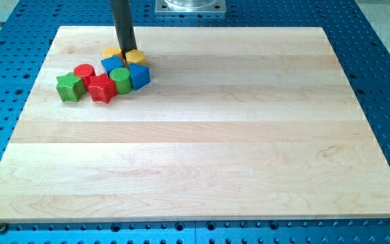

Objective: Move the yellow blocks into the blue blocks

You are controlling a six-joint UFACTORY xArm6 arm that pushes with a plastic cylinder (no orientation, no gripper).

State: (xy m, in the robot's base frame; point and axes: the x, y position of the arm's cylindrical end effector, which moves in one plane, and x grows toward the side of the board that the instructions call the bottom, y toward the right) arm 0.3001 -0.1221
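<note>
My tip (126,51) is at the board's upper left, between two yellow blocks. One yellow block (111,52) lies just to its left, the other yellow block (136,57) just to its right. Both yellow blocks touch the blue blocks below them: a blue cube (113,65) and a blue block (139,75). A green cylinder (120,79) sits between the two blue blocks.
A red cylinder (83,72), a red star-shaped block (101,88) and a green star-shaped block (68,87) lie to the left of the cluster. The wooden board (202,135) rests on a blue perforated table (384,61). A metal mount (190,6) is at the view's top.
</note>
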